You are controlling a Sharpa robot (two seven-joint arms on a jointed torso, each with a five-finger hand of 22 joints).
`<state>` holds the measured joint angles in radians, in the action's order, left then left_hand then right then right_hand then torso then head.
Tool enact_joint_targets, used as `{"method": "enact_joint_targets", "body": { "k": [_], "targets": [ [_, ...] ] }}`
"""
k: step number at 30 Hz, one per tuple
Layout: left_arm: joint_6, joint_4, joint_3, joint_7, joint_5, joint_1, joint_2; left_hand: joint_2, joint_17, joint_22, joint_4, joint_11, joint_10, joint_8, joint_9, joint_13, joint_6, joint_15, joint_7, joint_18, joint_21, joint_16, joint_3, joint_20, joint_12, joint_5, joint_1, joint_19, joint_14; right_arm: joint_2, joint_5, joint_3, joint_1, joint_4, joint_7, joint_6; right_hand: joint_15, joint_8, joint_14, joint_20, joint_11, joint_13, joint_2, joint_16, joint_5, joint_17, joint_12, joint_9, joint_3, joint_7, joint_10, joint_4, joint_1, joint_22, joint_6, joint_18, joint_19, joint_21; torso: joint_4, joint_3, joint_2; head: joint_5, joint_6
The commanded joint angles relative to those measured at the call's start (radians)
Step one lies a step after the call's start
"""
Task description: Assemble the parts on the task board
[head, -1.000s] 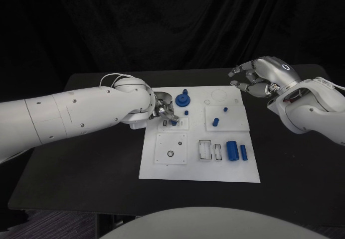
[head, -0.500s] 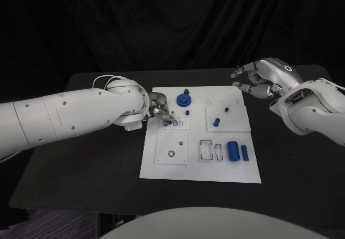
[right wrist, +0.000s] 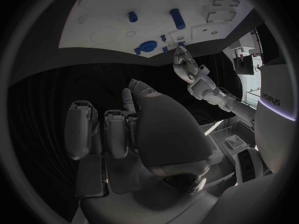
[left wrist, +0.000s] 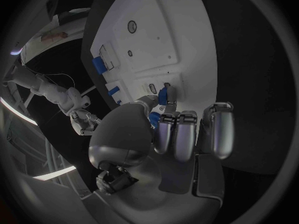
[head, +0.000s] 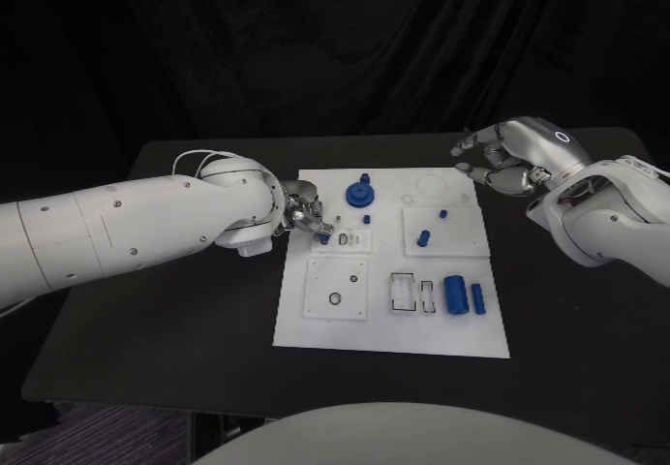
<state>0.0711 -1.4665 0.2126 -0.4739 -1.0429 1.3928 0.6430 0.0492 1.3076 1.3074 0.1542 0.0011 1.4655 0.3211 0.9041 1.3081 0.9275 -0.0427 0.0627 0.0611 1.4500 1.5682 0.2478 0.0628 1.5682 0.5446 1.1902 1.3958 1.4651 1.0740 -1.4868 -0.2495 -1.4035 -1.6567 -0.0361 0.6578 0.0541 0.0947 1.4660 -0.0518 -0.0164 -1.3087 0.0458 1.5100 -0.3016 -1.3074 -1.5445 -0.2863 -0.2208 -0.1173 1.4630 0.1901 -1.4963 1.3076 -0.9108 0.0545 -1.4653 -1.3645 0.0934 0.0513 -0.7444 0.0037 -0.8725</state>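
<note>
The white task board (head: 391,320) lies in the middle of the black table. My left hand (head: 303,219) hovers over the board's far left square plate and pinches a small blue peg (head: 324,235) between thumb and finger; the same peg (left wrist: 163,94) sits at the fingertips (left wrist: 167,118) just above the board (left wrist: 162,40). A blue gear-shaped part (head: 360,195) stands at the far edge. Short blue pegs (head: 422,235) stand on the right square plate. Two blue cylinders (head: 452,294) lie near the right edge. My right hand (head: 505,155) hangs beyond the far right corner, fingers curled in, holding nothing.
Rectangular slots (head: 402,291) and a round hole (head: 334,298) show in the board's near plates. Bare black table (head: 167,329) surrounds the board on every side. In the right wrist view the board (right wrist: 118,10) and my left hand (right wrist: 187,67) appear in the distance.
My left hand has shifted slightly toward the board's left edge, still pinching the small blue peg. The right hand has barely moved.
</note>
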Motion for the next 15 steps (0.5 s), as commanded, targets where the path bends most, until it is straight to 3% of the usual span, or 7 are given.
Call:
{"method": "enact_joint_targets", "body": {
  "k": [1, 15],
  "targets": [
    [-0.027, -0.005, -0.001, 0.001, 0.002, -0.006, 0.003, 0.001, 0.263, 0.06, -0.002, -0.007, 0.105, -0.006, 0.002, 0.263, 0.001, -0.008, -0.001, -0.002, -0.006, 0.003, 0.006, 0.0, 0.003, -0.004, -0.011, -0.004, 0.106, 0.002, 0.0, 0.001, 0.003, 0.0, -0.023, -0.014, -0.008, -0.003, 0.087, -0.009, -0.007, -0.223, 0.0, -0.005, -0.004, -0.197, 0.005, 0.001, -0.002, -0.002, 0.07, -0.004, -0.009, 0.193, -0.003, -0.004, -0.017, 0.006, -0.0005, -0.0007, 0.001, 0.002, 0.0],
    [-0.038, -0.012, -0.001, 0.0, 0.002, -0.025, 0.015, 0.0, 0.263, 0.059, 0.0, -0.006, 0.105, -0.009, 0.005, 0.263, 0.001, -0.007, 0.0, -0.001, -0.008, 0.003, 0.015, 0.0, 0.003, -0.011, -0.019, -0.006, 0.106, 0.003, 0.0, 0.001, 0.007, 0.0, -0.029, -0.024, -0.009, -0.005, 0.085, -0.011, -0.008, -0.214, 0.0, -0.012, -0.009, -0.191, 0.012, 0.003, -0.006, -0.003, 0.061, -0.007, -0.01, 0.191, -0.003, -0.002, -0.014, 0.014, -0.0025, 0.001, 0.0, 0.01, 0.0]
  ]
}}
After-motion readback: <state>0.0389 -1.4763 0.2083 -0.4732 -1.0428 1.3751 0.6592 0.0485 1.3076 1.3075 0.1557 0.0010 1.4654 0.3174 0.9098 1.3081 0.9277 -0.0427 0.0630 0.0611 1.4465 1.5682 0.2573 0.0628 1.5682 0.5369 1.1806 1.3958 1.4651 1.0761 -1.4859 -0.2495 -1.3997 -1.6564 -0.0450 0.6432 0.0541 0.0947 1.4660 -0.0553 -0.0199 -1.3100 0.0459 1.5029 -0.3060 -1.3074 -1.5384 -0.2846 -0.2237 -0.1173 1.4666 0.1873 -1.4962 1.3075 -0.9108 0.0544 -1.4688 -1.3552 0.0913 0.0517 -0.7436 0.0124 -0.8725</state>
